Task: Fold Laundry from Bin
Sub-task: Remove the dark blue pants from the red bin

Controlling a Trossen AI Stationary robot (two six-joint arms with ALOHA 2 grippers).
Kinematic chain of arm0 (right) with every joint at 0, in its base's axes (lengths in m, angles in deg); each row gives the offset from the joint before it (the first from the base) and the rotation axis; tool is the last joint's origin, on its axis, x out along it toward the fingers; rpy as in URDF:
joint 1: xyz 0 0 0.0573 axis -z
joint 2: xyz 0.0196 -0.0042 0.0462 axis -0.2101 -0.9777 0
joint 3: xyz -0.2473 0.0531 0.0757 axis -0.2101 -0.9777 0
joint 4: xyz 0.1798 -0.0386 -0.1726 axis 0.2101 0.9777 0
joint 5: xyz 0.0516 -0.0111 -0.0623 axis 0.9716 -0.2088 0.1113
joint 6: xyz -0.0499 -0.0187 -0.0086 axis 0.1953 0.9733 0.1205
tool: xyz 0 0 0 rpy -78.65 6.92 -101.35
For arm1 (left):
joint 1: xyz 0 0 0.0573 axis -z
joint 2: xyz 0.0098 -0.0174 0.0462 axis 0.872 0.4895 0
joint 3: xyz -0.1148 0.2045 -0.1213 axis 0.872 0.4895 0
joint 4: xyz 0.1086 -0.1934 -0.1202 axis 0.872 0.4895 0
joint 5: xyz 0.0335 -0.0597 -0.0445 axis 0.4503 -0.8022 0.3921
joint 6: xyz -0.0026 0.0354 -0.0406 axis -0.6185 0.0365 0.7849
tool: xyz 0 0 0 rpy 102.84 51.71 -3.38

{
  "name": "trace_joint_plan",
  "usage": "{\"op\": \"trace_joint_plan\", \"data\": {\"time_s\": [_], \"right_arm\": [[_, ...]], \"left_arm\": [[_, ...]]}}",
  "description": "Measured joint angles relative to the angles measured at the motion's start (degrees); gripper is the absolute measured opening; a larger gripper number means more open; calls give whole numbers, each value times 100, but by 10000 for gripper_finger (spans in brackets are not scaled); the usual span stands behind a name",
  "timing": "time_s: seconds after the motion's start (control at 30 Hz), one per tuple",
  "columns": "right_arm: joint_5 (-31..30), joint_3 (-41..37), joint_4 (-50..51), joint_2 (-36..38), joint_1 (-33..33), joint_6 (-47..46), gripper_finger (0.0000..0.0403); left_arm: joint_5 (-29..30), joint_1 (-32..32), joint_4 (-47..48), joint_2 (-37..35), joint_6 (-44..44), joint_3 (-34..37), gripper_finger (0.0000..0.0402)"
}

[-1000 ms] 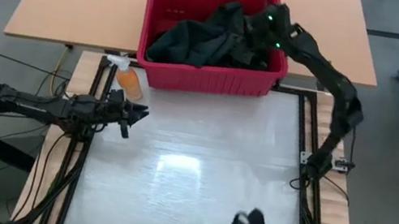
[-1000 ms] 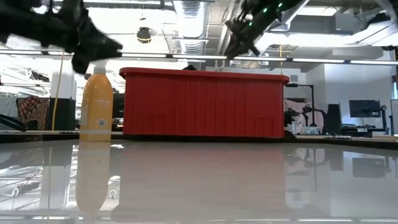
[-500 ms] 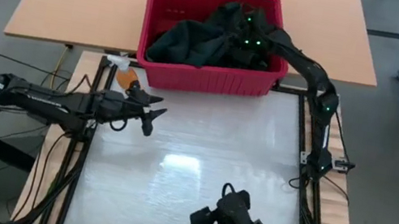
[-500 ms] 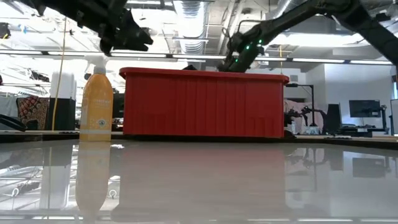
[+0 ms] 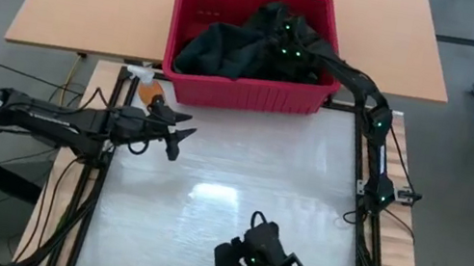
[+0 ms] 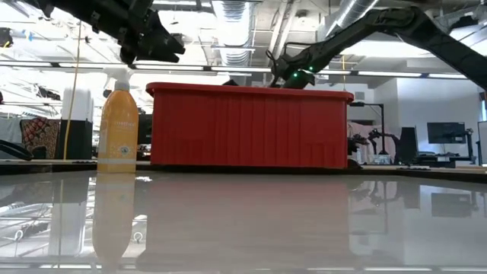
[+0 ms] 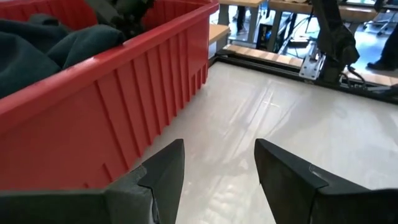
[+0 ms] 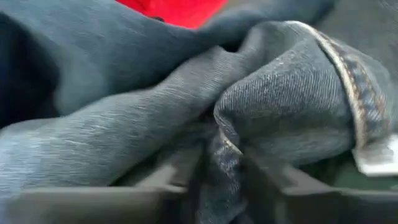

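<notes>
Inside the red bin [image 5: 248, 96], my right gripper [image 5: 284, 42] is pushed down into the heap of dark laundry [image 5: 232, 49]. I judge this to be the first step, pulling one garment out before any folding. Up close, its fingers [image 8: 273, 183] are pressed into a fold of dark denim [image 8: 292, 112] with a stitched hem, the jaws partly closed, cloth bunched between them. I cannot tell whether the grip is firm yet. Next I would need to close fully on that fold, lift clear of the bin's rim, and carry the piece to the table surface in front of the bin. My left gripper [image 5: 176, 132] waits just in front of the bin, beside the orange spray bottle [image 5: 154, 94], jaws apart and holding nothing.
</notes>
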Motion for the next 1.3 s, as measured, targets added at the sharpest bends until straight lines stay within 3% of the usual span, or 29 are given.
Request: {"op": "trace_joint_plan", "data": {"time_s": [0.07,0.1,0.23,0.57,0.8,0.97,1.07,1.13,1.3], "right_arm": [[203,3,-282,23,-34,155,36],[362,17,-366,70,-34,227,27],[577,334,-600,343,-118,261,30],[1365,2040,-648,1246,-576,962,28],[1569,1932,-1964,2086,-836,816,28],[2452,1943,-2438,2601,-999,-170,28],[3169,1958,-1832,2915,-1254,-332,32],[3673,1958,-875,3109,-1466,90,34],[3386,1950,2027,3487,-2350,1350,29]], "left_arm": [[-52,0,123,-86,91,0,185],[-82,0,208,-133,122,0,185],[-122,0,426,-301,162,0,185],[-122,0,652,-429,172,0,185],[-139,0,654,-427,172,0,185],[-402,0,654,-427,172,0,185],[-679,0,660,-427,102,0,185],[-871,0,690,-427,82,0,185],[-1244,2,797,-427,-81,0,185]]}}
